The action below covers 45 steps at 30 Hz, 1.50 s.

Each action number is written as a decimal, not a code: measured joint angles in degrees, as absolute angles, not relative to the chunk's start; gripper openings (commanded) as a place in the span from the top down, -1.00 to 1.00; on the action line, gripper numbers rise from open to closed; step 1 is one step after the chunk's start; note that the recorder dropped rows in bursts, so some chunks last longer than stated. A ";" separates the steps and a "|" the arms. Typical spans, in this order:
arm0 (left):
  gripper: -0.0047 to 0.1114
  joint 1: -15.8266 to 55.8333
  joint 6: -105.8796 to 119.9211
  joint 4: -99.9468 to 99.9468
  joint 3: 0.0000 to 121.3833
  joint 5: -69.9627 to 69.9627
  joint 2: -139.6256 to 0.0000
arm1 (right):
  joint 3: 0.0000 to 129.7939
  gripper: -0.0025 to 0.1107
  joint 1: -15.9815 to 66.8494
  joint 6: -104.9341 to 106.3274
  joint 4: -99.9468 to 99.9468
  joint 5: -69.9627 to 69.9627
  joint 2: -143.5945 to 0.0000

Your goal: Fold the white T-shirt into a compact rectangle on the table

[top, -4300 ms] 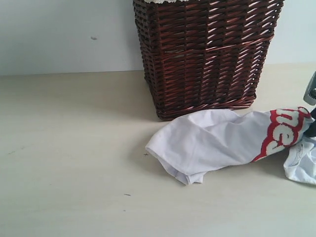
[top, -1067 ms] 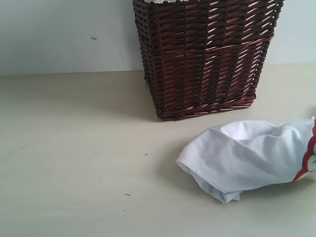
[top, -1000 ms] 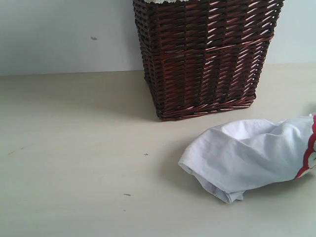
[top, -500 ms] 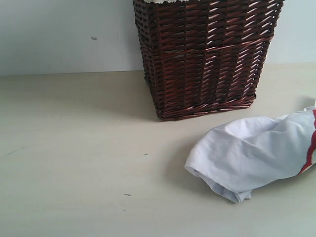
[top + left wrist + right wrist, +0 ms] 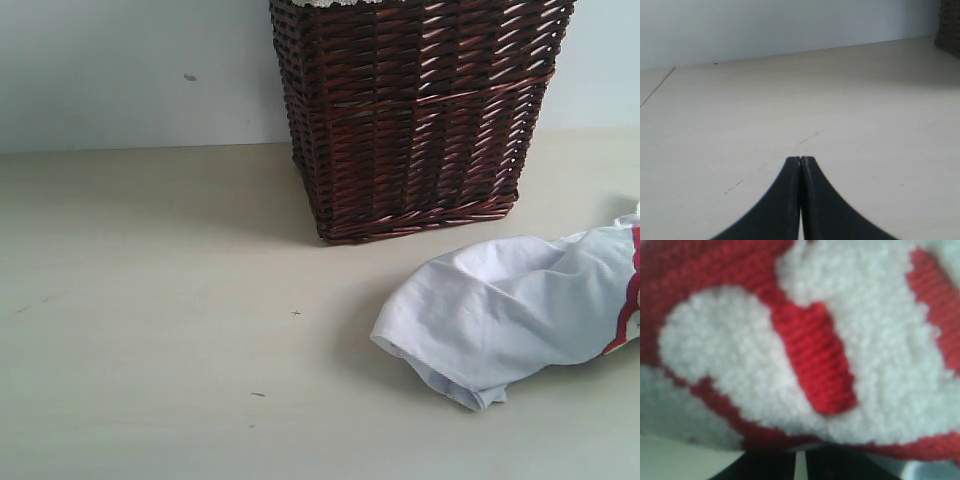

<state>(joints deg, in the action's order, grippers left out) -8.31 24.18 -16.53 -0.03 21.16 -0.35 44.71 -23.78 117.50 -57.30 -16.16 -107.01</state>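
On the right-hand part of the desk (image 5: 150, 300), the white T-shirt (image 5: 500, 310) lay in a crumpled, unfolded heap, in front of the dark wicker basket (image 5: 410, 120) and apart from it. Its rounded end pointed toward the middle of the desk. Its far end ran out past the right edge of the exterior view, where a strip of red-edged lettering (image 5: 632, 290) showed.

Left claw (image 5: 800, 159): pressed together, holding nothing, raised over bare desk, well away from the garment.

Right claw (image 5: 800, 457): dark fingers (image 5: 840, 467) drawn almost together, a thin slit between them, their tips buried in the shirt's fuzzy white and red lettering (image 5: 740, 355), pinching that cloth. The cloth filled nearly the whole right wrist view.
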 measured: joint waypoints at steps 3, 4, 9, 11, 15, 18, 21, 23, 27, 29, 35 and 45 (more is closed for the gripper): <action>0.92 -8.31 24.18 -16.53 -0.03 21.16 -0.35 | 44.81 0.86 -23.78 116.04 -57.42 -16.52 -107.23; 0.92 -8.31 24.18 -16.53 -0.03 21.16 -0.35 | 44.81 0.86 -23.78 115.89 -57.42 -16.63 -107.23; 0.92 -8.31 24.18 -16.53 -0.03 21.16 -0.35 | 44.81 0.96 -23.78 115.67 -57.49 -17.43 -107.23; 0.92 -8.31 24.18 -16.53 -0.03 21.16 -0.35 | 44.81 0.96 -23.78 115.66 -57.36 -20.19 -106.19; 0.92 -8.31 24.18 -16.53 -0.03 21.16 -0.35 | 44.56 0.96 -23.78 115.55 -57.03 -28.45 -100.74; 0.92 -8.31 24.18 -16.53 -0.03 21.16 -0.35 | 44.56 0.96 -23.78 115.34 -56.21 -35.71 -94.50; 0.92 -8.31 24.18 -16.53 -0.03 21.16 -0.35 | 44.50 0.96 -23.78 115.34 -55.36 -42.69 -89.30; 0.92 -8.31 24.18 -16.53 -0.03 21.16 -0.35 | 44.50 0.96 -23.78 115.34 -55.37 -45.45 -86.54; 0.92 -8.31 24.18 -16.53 -0.03 21.16 -0.35 | 44.50 0.96 -23.78 112.36 -55.24 -44.08 -83.77; 0.92 -8.31 24.18 -16.53 -0.03 21.16 -0.35 | 44.50 0.96 -23.78 109.06 -55.37 -38.43 -84.08; 0.92 -8.31 24.18 -16.53 -0.03 21.16 -0.35 | 44.50 0.96 -23.78 105.14 -57.00 -19.36 -88.73; 0.92 -8.31 24.18 -16.53 -0.03 21.16 -0.35 | 44.50 0.52 -23.78 104.37 -57.40 -14.73 -96.91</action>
<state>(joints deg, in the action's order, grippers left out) -8.31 24.18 -16.53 -0.03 21.16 -0.35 44.50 -23.78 104.37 -57.40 -14.73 -96.91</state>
